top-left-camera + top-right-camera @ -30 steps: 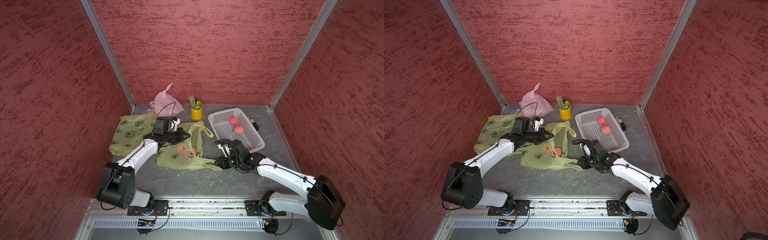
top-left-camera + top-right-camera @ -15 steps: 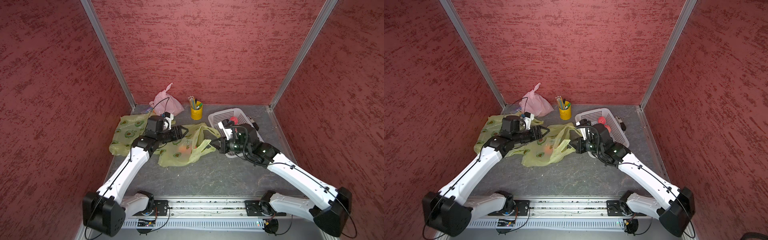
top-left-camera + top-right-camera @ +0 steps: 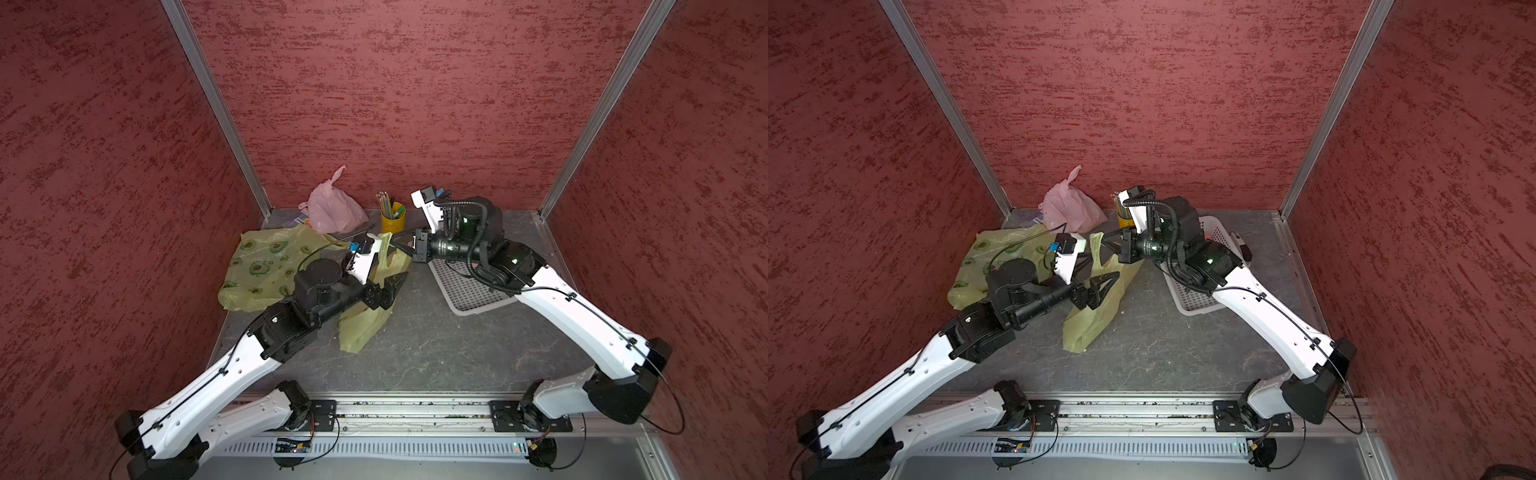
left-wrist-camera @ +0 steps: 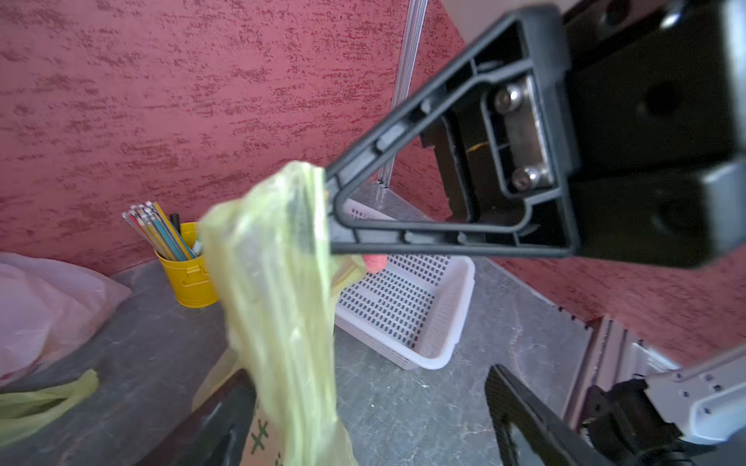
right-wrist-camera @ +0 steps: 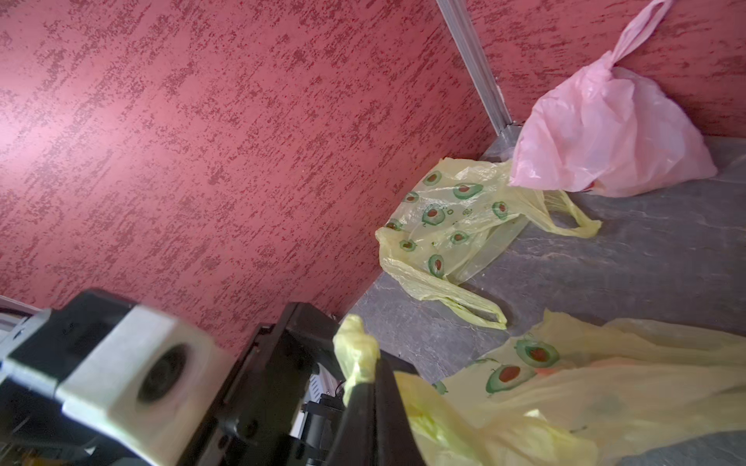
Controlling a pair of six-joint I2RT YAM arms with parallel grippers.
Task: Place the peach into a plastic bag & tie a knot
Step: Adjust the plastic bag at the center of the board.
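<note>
Centre frame in both top views, our bag hangs stretched, its long axis running from the table at lower centre up to the handle, which the right gripper holds pinched tight. The left gripper, just below and left of that pinch, stands with jaws spread, the taut film passing between them ungripped. We cannot pick out the peach for certain; a faint orange blush low in the bag may be it.
</note>
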